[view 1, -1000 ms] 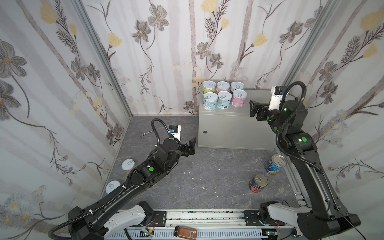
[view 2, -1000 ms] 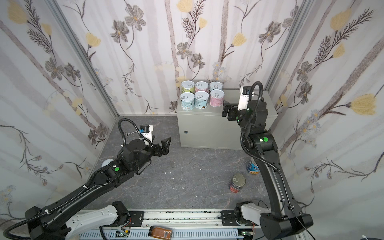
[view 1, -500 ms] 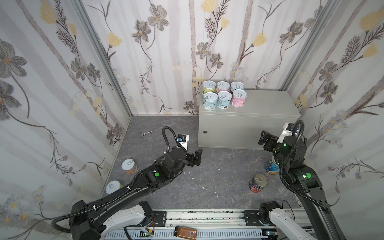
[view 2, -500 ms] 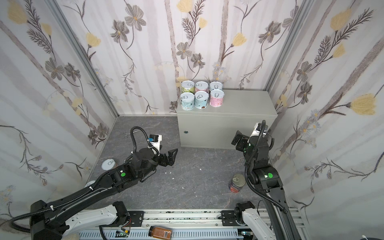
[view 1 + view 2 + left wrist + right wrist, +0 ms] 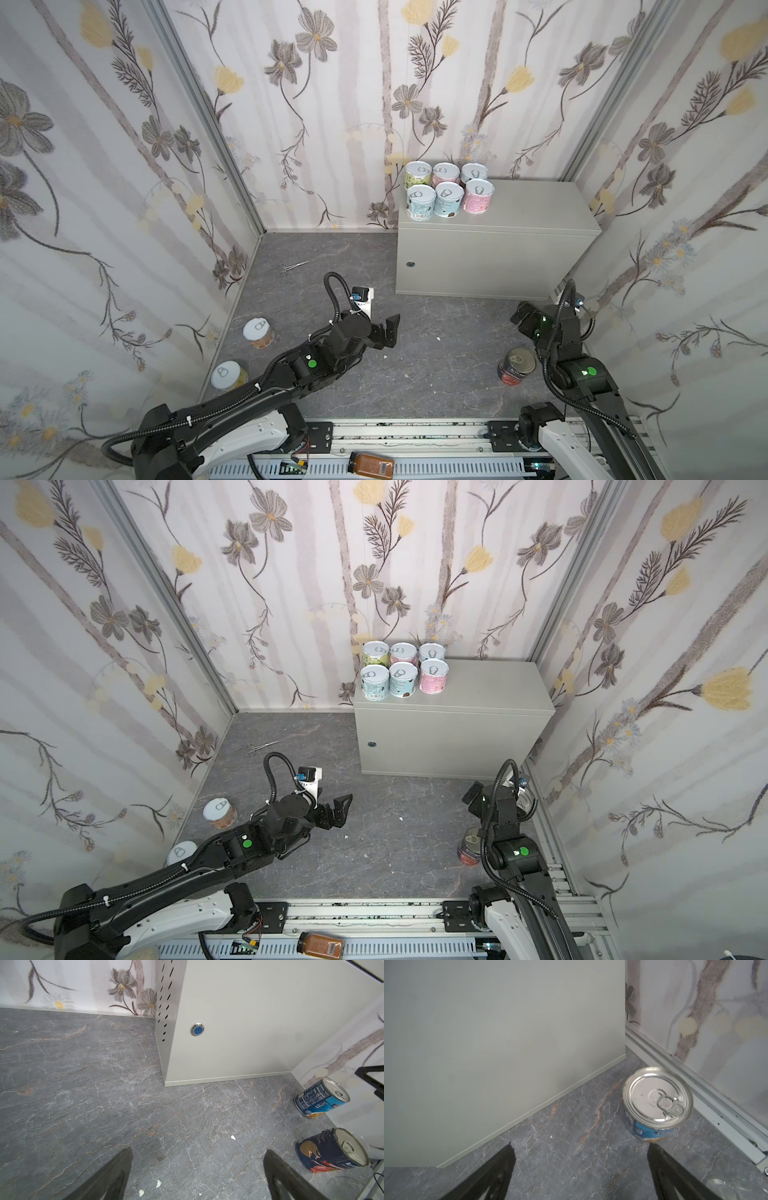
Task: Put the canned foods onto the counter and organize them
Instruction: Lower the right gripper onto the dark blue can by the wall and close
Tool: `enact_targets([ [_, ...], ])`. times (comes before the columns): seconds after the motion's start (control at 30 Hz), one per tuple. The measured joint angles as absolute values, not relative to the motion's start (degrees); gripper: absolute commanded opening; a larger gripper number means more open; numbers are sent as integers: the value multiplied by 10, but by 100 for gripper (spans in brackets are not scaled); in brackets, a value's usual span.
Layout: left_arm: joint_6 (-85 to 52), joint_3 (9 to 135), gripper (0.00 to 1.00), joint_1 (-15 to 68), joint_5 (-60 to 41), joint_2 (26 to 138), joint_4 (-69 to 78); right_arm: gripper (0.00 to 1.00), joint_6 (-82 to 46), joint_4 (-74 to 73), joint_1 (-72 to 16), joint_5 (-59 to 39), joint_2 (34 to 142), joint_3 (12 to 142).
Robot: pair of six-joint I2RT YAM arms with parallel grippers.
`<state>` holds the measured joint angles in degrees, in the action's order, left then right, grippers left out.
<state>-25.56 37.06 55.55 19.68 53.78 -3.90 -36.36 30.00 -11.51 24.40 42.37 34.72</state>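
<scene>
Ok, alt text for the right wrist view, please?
A blue-labelled pull-tab tin stands on the dark marbled floor by the wall rail, beside the light-grey cabinet. The right claw, open and empty, hangs short of it.

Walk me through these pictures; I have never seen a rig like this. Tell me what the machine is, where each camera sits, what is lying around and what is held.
The machine is two black robot arms mounted on a rail, each ending in a two-fingered gripper. Two pictures look down from overhead and show nearly the same view. The other two come from a camera on each arm's wrist, looking out between the fingers.

The left gripper and the right gripper are both open and hold nothing.

Six short cans stand in two rows on the grey counter. On the dark floor, two more short cans stand at the left. At the right stand a tomato can and a blue can, the blue one just ahead of the right gripper. An amber jar lies on the rail.
</scene>
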Motion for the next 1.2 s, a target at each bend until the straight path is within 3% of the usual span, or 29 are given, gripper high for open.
enact_targets([
  [0.23,-256,347,100,555,195,547,-21,100,-457,340,-151,276,391,299],
  [0.6,-255,329,100,555,187,556,11,100,-610,415,-239,362,426,276],
  [1.0,-254,322,100,555,184,557,19,99,-699,417,-324,383,494,241],
  [1.2,-254,316,100,555,184,550,19,93,-712,400,-341,399,526,232],
])
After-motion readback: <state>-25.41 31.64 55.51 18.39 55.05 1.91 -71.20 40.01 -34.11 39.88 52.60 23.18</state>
